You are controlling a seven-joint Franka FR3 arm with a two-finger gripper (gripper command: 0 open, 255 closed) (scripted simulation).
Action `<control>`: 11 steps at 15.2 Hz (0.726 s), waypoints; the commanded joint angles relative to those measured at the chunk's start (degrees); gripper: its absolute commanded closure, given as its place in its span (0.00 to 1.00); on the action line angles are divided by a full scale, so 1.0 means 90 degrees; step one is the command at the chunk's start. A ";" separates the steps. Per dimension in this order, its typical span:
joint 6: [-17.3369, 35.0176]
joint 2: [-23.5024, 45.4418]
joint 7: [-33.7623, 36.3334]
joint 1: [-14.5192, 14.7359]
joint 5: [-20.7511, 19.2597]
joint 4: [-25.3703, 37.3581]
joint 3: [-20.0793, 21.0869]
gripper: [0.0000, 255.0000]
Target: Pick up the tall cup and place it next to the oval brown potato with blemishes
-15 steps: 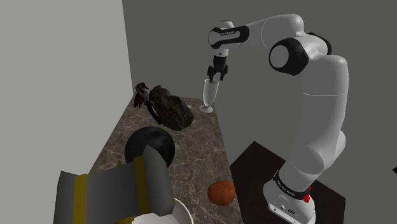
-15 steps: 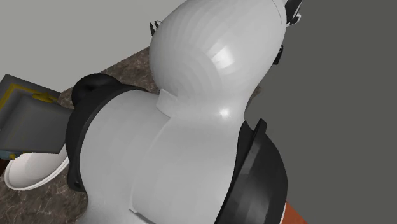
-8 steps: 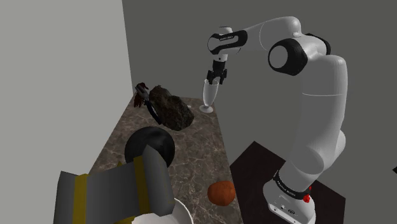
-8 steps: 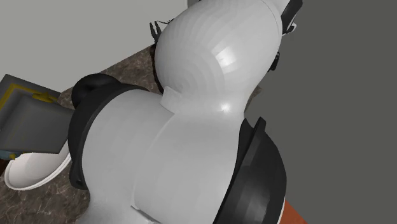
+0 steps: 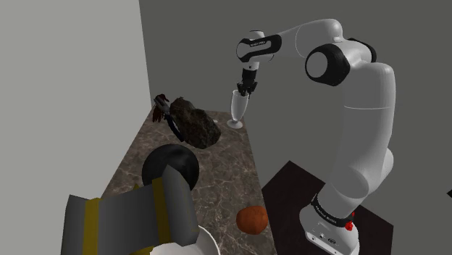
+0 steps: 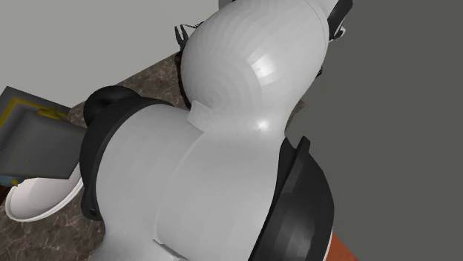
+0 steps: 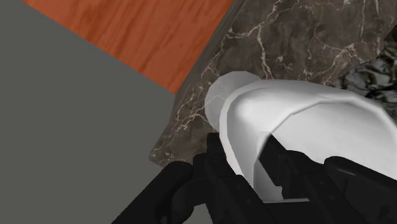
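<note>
- One white arm [image 5: 360, 123] is reaching over the dark marble counter [image 5: 221, 170], and its one black gripper [image 5: 244, 91] is pointing down at the counter's far corner.
- One tall cup [image 5: 237, 109], white and stemmed, is standing upright on that corner, close to the grey wall.
- The two fingers [image 7: 213, 172] are pinching the tall cup's rim. In the wrist view one is lying outside the white wall and the other is sitting inside the bowl (the cup's foot is resting on the counter).
- One reddish-brown potato [image 5: 252, 219] is lying at the counter's near edge, well apart from the tall cup.
- To their left in the shoulder view are lying one dark rock-like lump [image 5: 195, 124], one black ball [image 5: 170, 165] and one grey box [image 5: 123, 217] with yellow bands, and one white dish [image 5: 194, 246] is sitting by the box.
- In the second exterior view the arm's white shell is looming close, and the grey box and the white dish are showing at that view's left.
</note>
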 commanded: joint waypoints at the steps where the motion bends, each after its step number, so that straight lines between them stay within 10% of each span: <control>1: 0.0000 0.0000 0.0000 0.0000 0.0000 0.0000 0.0000 1.00; 11: -0.0230 -0.0054 0.0009 -0.0003 -0.0014 0.0177 -0.0007 1.00</control>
